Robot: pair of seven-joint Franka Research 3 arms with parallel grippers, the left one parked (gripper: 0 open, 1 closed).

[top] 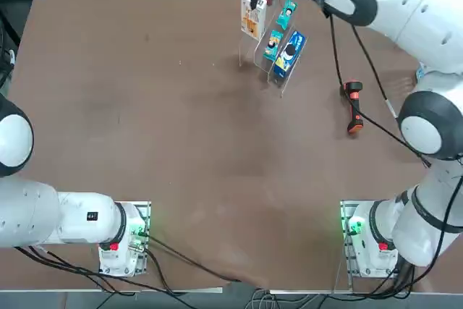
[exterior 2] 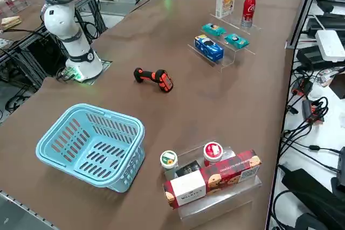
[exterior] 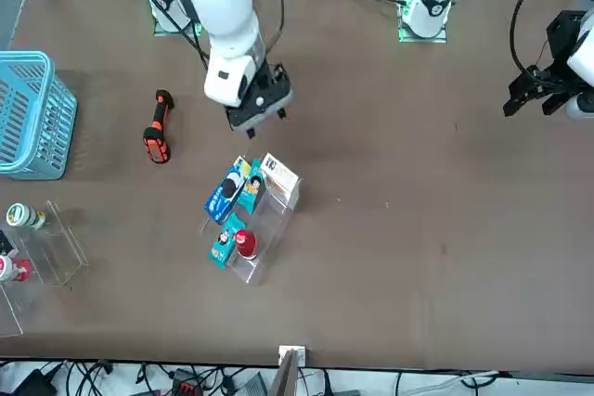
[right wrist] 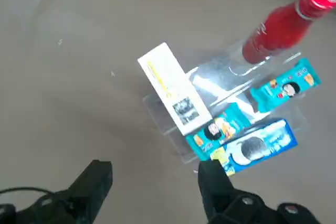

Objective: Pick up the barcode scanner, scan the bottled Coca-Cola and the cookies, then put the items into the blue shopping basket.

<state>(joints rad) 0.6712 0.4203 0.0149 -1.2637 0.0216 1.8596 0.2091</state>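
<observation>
My right gripper (exterior: 255, 113) hangs open and empty high above the clear display stand; in the wrist view its fingers (right wrist: 97, 179) frame bare table beside the stand. On the stand, the white cookies box (right wrist: 170, 87) stands upright, with the red Coca-Cola bottle (right wrist: 278, 27) behind it. The orange and black barcode scanner (top: 353, 106) lies flat on the table, well apart from the gripper, between the stand and the blue shopping basket (exterior 2: 91, 146). The basket stands empty near the table's right edge.
The stand (exterior 2: 229, 52) also holds two teal packets (exterior 2: 214, 29) and a dark blue packet (exterior 2: 208, 47). A second clear stand beside the basket carries a red biscuit box (exterior 2: 213, 179) and two small cups (exterior 2: 168, 160). Cables run along the far table edge.
</observation>
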